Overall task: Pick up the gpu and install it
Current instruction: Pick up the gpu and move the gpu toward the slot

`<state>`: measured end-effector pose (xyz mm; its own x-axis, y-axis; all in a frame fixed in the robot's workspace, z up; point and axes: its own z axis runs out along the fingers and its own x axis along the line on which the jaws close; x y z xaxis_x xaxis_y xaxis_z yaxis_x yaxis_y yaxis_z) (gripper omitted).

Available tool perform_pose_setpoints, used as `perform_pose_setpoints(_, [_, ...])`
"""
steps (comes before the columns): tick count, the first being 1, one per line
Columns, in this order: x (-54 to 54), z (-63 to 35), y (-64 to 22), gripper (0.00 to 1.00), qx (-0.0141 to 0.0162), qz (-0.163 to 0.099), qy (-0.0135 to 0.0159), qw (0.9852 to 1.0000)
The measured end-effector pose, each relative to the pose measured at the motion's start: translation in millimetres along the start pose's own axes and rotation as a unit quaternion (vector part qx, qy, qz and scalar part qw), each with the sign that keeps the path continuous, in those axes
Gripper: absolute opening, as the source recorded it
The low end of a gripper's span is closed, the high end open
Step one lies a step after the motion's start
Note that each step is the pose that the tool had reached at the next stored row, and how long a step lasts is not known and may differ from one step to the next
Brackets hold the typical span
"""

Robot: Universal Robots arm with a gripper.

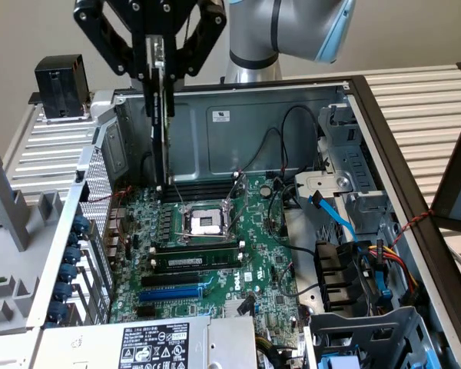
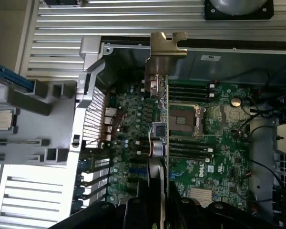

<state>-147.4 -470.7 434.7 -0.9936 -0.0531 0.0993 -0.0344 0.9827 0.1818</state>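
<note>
My gripper is shut on the gpu, a thin card that hangs edge-on and upright over the open computer case. Its lower end hovers well above the green motherboard, near the CPU socket. In the wrist view the gpu runs away from my gripper, with its metal bracket at the far end over the case's rear wall. The blue expansion slot lies nearer the front of the board, with nothing in it.
A memory stick sits in a slot beside the socket. Black, blue and coloured cables and drive cages crowd the exterior view's right. The power supply lies at the front. A grey fixture stands outside the case.
</note>
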Motion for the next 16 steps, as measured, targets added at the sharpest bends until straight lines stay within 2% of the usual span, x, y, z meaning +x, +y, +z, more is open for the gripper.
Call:
perform_pose_setpoints(12, [-54.2,-6.0,-2.9,0.27,-0.0003,0.0,0.0,1.0])
perform_pose_setpoints(16, [-57.8,-6.3,-3.0,0.27,-0.0016,0.0,-0.0001,1.0])
